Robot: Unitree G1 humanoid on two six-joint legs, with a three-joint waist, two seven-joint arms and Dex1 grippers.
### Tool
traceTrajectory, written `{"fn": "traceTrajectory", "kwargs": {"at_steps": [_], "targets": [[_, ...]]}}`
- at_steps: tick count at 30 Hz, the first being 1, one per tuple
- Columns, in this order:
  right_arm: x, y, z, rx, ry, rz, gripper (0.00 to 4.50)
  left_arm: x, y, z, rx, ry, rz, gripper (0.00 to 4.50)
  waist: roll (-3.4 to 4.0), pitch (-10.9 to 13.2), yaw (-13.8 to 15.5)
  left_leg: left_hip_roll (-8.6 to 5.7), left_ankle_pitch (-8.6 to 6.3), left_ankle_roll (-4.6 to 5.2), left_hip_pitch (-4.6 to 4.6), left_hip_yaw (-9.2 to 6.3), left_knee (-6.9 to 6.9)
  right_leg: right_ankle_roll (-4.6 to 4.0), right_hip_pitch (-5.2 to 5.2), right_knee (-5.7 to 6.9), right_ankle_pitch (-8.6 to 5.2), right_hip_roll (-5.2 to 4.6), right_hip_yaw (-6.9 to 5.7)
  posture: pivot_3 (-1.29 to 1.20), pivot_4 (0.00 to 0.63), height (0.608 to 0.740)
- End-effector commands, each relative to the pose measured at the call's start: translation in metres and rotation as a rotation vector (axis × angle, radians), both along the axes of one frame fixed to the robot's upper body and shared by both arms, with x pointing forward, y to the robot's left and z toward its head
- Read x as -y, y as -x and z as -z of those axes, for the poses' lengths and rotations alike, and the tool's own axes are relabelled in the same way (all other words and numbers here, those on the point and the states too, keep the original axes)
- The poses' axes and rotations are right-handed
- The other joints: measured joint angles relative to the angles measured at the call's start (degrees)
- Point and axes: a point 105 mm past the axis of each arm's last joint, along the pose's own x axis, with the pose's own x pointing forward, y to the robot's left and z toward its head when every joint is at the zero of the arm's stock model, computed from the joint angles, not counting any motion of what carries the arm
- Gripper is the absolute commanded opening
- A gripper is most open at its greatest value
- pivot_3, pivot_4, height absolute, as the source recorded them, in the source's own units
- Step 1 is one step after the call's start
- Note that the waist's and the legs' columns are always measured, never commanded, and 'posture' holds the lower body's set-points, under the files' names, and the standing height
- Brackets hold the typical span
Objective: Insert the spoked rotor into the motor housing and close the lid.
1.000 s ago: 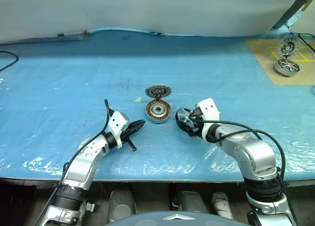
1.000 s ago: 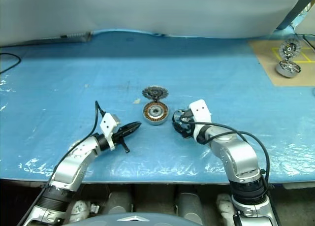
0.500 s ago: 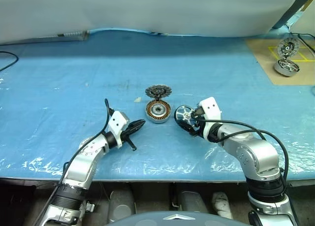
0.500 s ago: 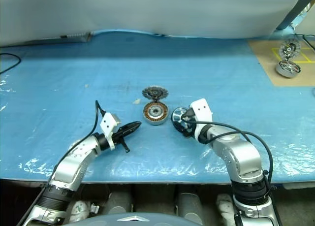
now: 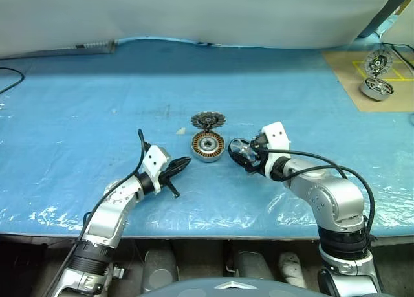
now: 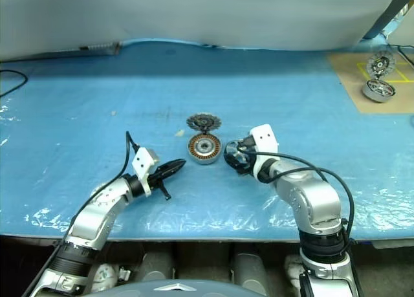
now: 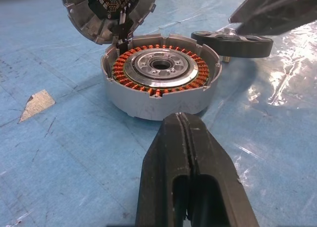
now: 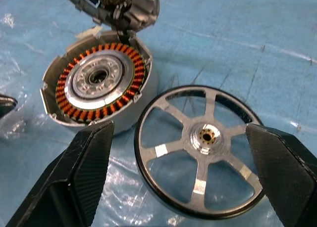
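My left gripper rests on the bench, fingers pressed together, beside the motor housing with its lid up. Right fingers stand wide around the spoked rotor, ungripped. Closing off-centre could flick it away.

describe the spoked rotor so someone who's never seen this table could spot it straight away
Near the middle of the blue table cover stands the motor housing, a silver cup ringed with copper windings. The spoked rotor sits beside it, between the right gripper's open fingers. It alone is a flat wheel with black rim and silver spokes.
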Motion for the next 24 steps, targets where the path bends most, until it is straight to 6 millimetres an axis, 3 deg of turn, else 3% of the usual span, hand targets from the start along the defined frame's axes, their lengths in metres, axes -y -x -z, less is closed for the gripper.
{"fn": "traceTrajectory", "kwargs": {"at_steps": [1,7,24], "targets": [[-0.002,-0.002,-0.014,0.031,-0.036,0.004,4.08,0.002,-0.001,-0.008,0.037,0.011,0.01,0.0,0.0,0.0,0.01,0.0,0.0,0.0,0.0,0.0,-0.01,0.0,0.0,0.0,0.0,0.0,0.0,0.0,0.15,0.74],[-0.004,-0.002,-0.013,0.026,-0.022,0.008,2.06,0.002,-0.002,-0.008,0.038,0.01,0.013,0.0,0.01,0.0,0.03,-0.01,0.0,0.0,-0.01,0.0,-0.01,0.0,0.0,-0.01,0.0,-0.01,-0.01,0.0,0.15,0.74],[0.002,-0.007,0.007,0.016,0.1,0.07,2.06,-0.001,-0.001,-0.009,0.039,0.006,0.003,0.0,0.01,0.0,0.01,-0.01,0.0,0.0,-0.01,0.0,-0.02,0.01,-0.01,-0.02,0.0,-0.01,0.0,0.0,0.15,0.74]]}}
